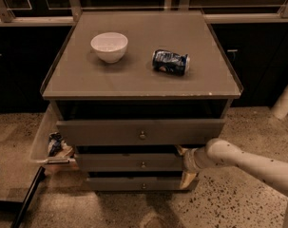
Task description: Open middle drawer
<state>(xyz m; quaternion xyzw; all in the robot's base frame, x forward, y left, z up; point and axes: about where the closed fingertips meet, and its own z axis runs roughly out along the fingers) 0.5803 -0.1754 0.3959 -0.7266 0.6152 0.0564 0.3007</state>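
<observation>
**Middle drawer: gripper's at the right end, pull hasn't really happened yet**

The gripper [184, 166] sits low against the right end of the middle drawer [129, 162], with the pale arm [248, 163] coming in from the right. Its fingers look spread apart: one pale tip [180, 150] shows above the drawer front and the other below it, so they straddle the end and aren't clamped on anything. It's nowhere near the little brass knob [143, 165] in the middle of the front.

The middle drawer is the one between the taller top drawer [141, 131] and the slim bottom drawer [134, 184]. It looks mostly in, maybe out a crack, hard to say. I'd call this the get-a-hold step. Next it needs to hook or pinch that end and pull straight out toward the camera, kept level so the drawer doesn't rack sideways.

The awkward bit is that the top drawer is already pulled out and overhangs the middle one, so there's not much room above. A clear bin [41, 144] with some stuff in it hangs off the cabinet's left side, away from the arm. Up on the cabinet top [143, 82] are a white bowl [109, 46] and a can lying on its side [170, 62], which might roll if the pull is jerky.
</observation>
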